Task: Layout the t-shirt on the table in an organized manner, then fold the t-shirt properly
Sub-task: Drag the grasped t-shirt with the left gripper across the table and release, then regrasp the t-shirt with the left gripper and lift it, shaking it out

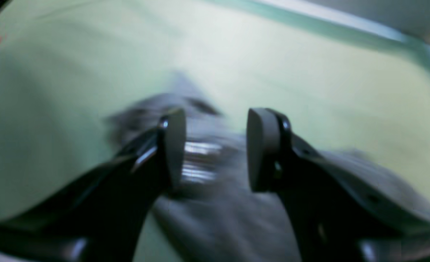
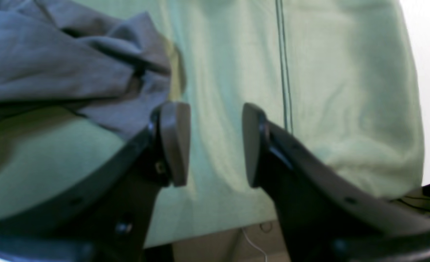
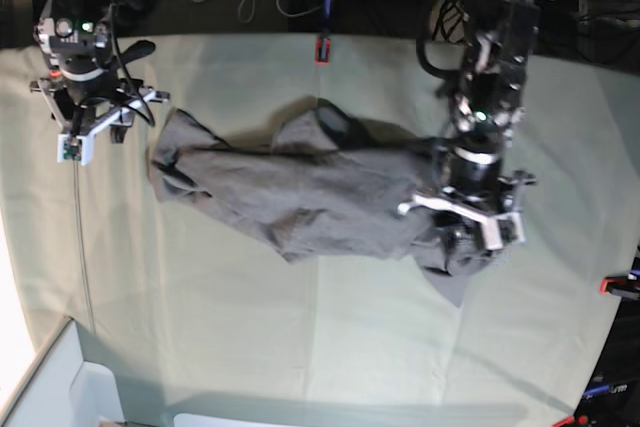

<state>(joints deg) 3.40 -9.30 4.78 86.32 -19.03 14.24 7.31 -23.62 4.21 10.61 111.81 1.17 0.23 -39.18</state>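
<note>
Jaws apart; t-shirt (image 3: 320, 192) rumpled mid-table (image 3: 300, 347), margins bare.

The left gripper (image 1: 215, 149) hangs low over one end of the t-shirt, its two pads parted with a clear gap between them, nothing pinched. The right gripper (image 2: 215, 143) sits off to the side, jaws likewise apart and empty, arm drawn back.

Your left wrist view is motion-blurred: the t-shirt (image 1: 215, 203) beneath the left gripper (image 1: 215, 149) smears into grey, folds unreadable. In your right wrist view the shirt runs off the top-left edge. From the base camera, the left arm hides the shirt's end.
</note>
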